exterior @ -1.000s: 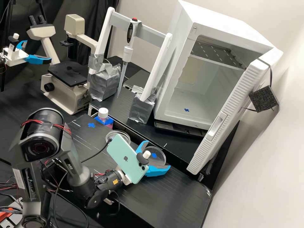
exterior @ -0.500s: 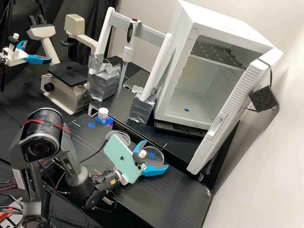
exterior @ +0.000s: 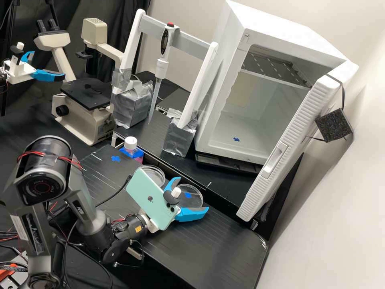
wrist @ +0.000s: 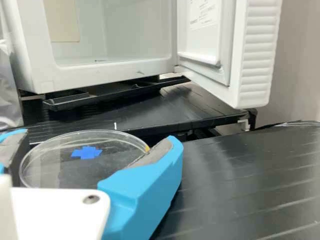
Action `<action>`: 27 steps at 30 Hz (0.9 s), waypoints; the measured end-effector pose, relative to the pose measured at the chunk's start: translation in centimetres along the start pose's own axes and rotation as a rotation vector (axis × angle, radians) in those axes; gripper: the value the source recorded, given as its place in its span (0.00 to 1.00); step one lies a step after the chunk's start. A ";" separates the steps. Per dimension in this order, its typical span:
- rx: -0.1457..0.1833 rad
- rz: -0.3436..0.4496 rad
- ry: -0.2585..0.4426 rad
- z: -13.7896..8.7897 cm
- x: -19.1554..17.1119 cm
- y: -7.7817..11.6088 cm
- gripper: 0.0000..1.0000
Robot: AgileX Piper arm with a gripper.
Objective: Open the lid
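Black counter (exterior: 216, 241) runs below an open white fridge (exterior: 230, 40) and a white-capped bottle (exterior: 130, 144); in the high view the clear lid (exterior: 195, 201) sits between the fingers (exterior: 192, 214) of the tool (exterior: 192, 194), over the far part of the counter, well apart from the bottle. One trouble I can foresee is a slip: the lid is smooth, thin and held by its rim alone, so a quick swing of the arm (exterior: 90, 216) could let it tip out; a second clear dish (exterior: 157, 175) lies near the phone (exterior: 150, 200) mounted on the arm, and a low sideways move might knock it; I cannot tell how much room there is under the lid, so lowering too far could scrape its edge on the counter. As for pose, the arm reaches low from the near left, its wrist bent, the phone leaning over the tool, and the blue fingers pointing toward the raised shelf.

Seen from the wrist view, the tool is spread about as wide as the lid, one finger to each side, the grey pads (wrist: 156, 151) seemingly against the rim; a blue cross (wrist: 86, 152) shows on the lid, which looks nearly level; too hard a squeeze might bow the thin plastic and make it spring away, while uneven contact could turn it between the pads.
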 end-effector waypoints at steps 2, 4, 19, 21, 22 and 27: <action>-0.001 -0.003 0.003 0.0 0.0 -0.1 0.00; -0.005 -0.006 0.005 -0.1 0.1 -0.1 1.00; -0.017 -0.015 0.020 -0.5 0.3 -0.5 1.00; -0.017 -0.016 0.021 -0.5 0.3 -0.5 1.00; -0.018 -0.016 0.021 -0.5 0.3 -0.5 1.00; -0.016 -0.002 0.037 -0.9 0.1 -0.2 1.00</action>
